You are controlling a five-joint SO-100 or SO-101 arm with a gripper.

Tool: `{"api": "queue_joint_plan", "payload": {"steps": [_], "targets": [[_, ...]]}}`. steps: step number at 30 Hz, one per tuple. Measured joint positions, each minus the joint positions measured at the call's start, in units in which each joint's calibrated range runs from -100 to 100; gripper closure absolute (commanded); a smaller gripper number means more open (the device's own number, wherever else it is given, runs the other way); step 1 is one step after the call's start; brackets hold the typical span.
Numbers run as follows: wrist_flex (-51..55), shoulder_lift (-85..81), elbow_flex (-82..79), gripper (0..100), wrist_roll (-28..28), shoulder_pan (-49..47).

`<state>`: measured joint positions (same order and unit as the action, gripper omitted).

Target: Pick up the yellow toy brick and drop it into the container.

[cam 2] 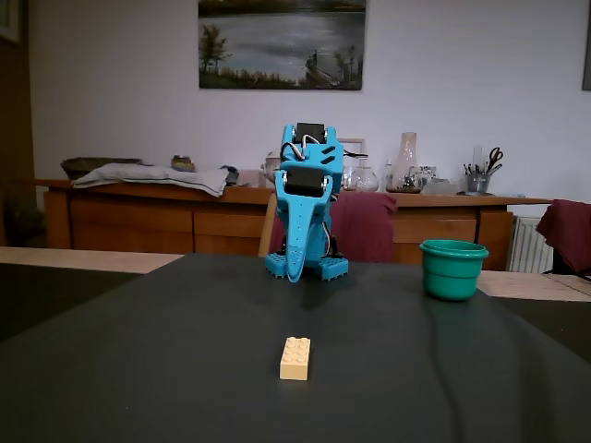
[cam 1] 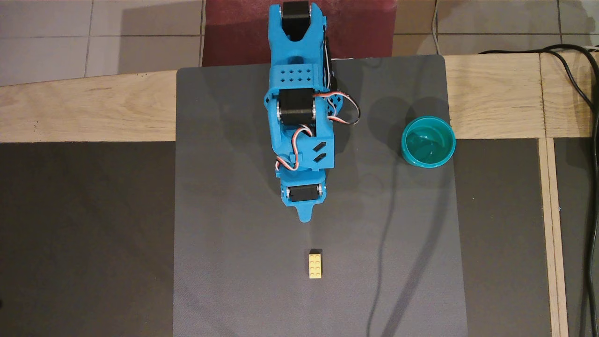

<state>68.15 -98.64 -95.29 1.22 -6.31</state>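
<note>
Yellow toy brick sits low in the middle of my overhead view, away from my gripper, whose jaws look pressed together, and the container waits at the right.

Home dining room, wooden sideboard, landscape painting
</note>
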Motion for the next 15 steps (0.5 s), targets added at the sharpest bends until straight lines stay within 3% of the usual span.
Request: {"api": "queue_joint_plan", "payload": {"steps": [15], "targets": [[2.4, -0.1, 9.6, 100, 1.1, -0.1]]}}
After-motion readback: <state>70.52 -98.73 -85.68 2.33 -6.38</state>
